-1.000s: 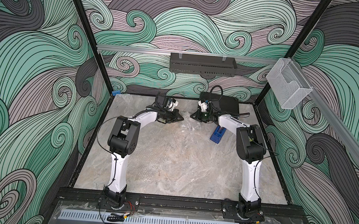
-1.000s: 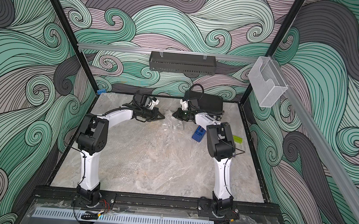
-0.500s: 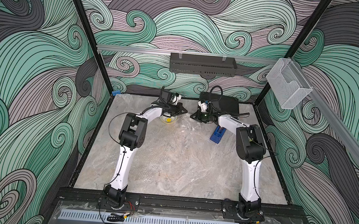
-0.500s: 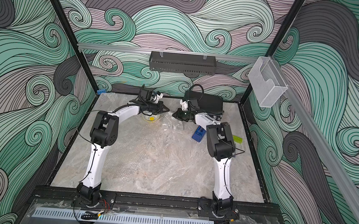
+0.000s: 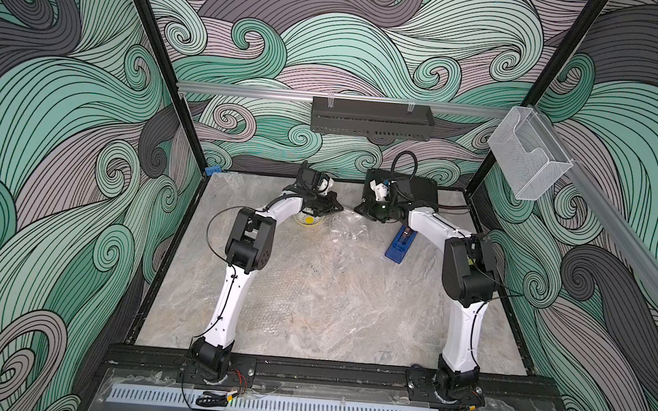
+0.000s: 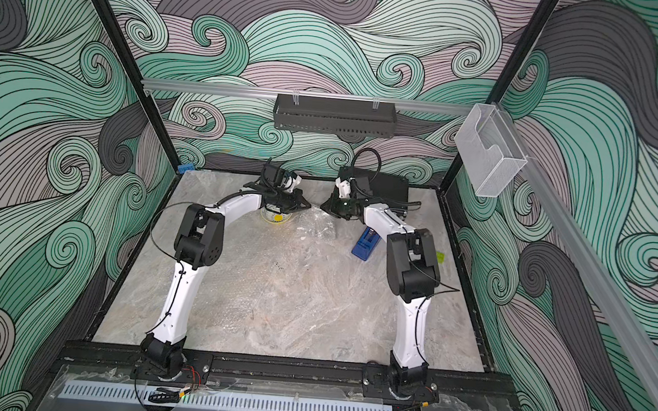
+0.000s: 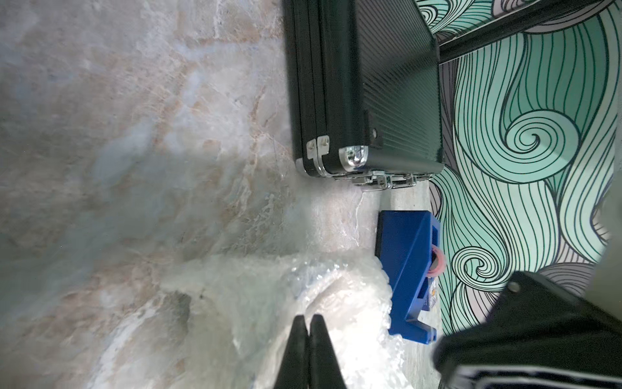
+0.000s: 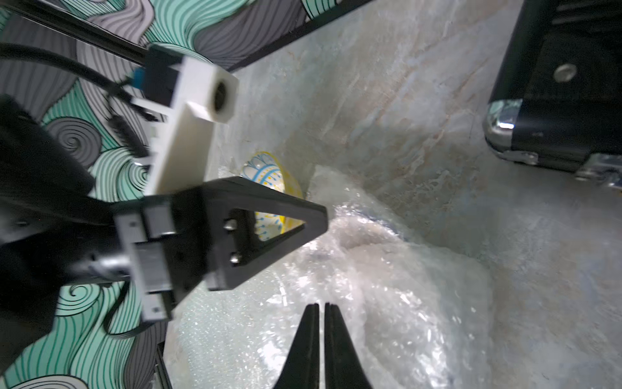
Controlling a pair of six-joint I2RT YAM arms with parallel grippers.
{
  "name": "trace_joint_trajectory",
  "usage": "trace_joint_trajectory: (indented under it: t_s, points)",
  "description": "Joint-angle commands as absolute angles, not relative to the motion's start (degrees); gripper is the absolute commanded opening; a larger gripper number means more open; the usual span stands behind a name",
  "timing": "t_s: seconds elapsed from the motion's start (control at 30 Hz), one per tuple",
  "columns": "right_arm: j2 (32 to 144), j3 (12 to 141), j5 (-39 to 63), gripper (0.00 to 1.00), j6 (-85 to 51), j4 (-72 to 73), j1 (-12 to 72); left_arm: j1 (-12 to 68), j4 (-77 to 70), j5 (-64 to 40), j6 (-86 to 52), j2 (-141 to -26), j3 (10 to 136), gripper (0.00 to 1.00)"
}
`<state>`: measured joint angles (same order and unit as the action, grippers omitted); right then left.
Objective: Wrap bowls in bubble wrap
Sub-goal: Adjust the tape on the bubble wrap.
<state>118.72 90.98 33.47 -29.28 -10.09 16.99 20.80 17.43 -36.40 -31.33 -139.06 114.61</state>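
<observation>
A small bowl (image 5: pixel 308 221) (image 6: pixel 276 218) with a yellow centre and a blue-and-yellow pattern (image 8: pixel 266 175) stands at the back of the table, partly under my left wrist. Just right of it lies a crumpled bundle of bubble wrap (image 5: pixel 343 233) (image 6: pixel 317 229) (image 7: pixel 336 303) (image 8: pixel 387 269), with a dark blue curve showing faintly through it. My left gripper (image 5: pixel 340 207) (image 6: pixel 308 204) (image 7: pixel 307 318) (image 8: pixel 321 220) is shut and empty above the bundle's back edge. Facing it tip to tip, my right gripper (image 5: pixel 356 209) (image 6: pixel 322 206) (image 8: pixel 321 306) hovers over the wrap, jaws only a slit apart, nothing between them.
A black case (image 5: pixel 417 187) (image 7: pixel 363 84) (image 8: pixel 555 84) sits at the back right behind the right gripper. A blue tape dispenser (image 5: pixel 398 246) (image 6: pixel 365 243) (image 7: pixel 407 269) lies beside the bundle. A flat sheet of bubble wrap (image 5: pixel 270 314) covers the table's middle.
My left arm's elbow has swung to the right, uncovering the bowl with the yellow centre, and its gripper has lowered slightly. The right gripper's jaws have parted a little.
</observation>
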Motion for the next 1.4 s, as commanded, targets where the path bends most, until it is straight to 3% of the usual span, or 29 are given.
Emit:
trace_joint_trajectory:
  t_s: [0.0,0.37,0.7,0.87,1.13,1.37]
  points:
    - [119.21,93.06,36.54,0.10,-33.68,-9.26,17.37,21.36,19.84,-34.89,-30.15,-141.20,116.19,0.00]
    - [132.08,103.57,39.29,0.06,-37.76,-11.82,18.11,21.53,20.24,-34.45,-29.71,-141.59,116.28,0.00]
    - [136.08,108.13,29.73,0.05,-28.82,-28.42,18.11,21.58,21.23,-33.89,-28.96,-141.34,116.41,0.00]
    - [137.42,108.39,27.65,0.05,-27.10,-29.18,18.36,21.53,21.48,-34.21,-28.59,-141.38,116.11,0.00]
    - [134.12,107.34,28.77,0.04,-25.40,-26.44,18.65,21.55,22.06,-33.86,-27.87,-141.51,115.32,0.00]
    - [124.75,101.48,30.65,0.05,-26.51,-20.85,18.78,21.47,22.28,-33.13,-27.52,-141.31,115.30,0.00]
